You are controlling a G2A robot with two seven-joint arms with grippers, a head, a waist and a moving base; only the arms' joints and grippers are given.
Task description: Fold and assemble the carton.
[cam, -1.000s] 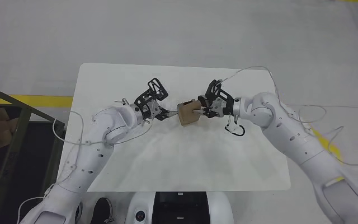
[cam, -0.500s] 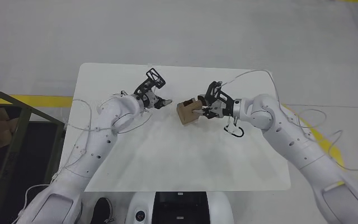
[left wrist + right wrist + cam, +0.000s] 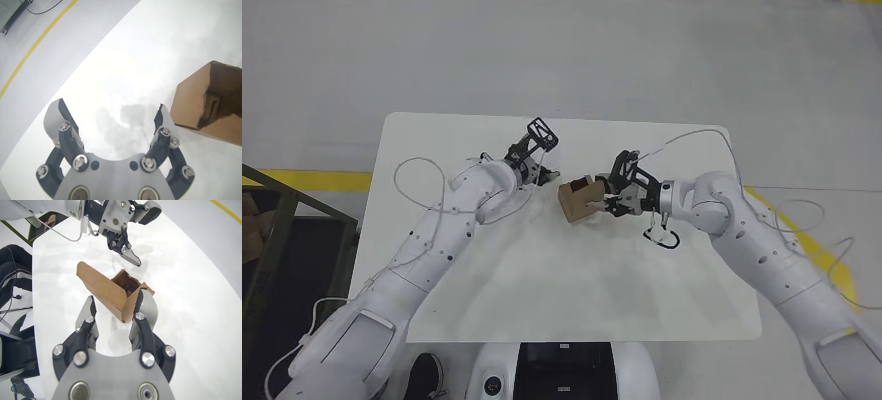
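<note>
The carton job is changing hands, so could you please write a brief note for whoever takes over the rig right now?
Left gripper: open and empty, over the table just beside the carton.
Right gripper: part shut, fingers holding the carton's near corner.
Carton: held up over mid-table between the two grippers.
Done: the body is popped up into a box shape.
Left: one end is open and a long flap sticks out unfolded; fold and tuck the flaps.
</note>
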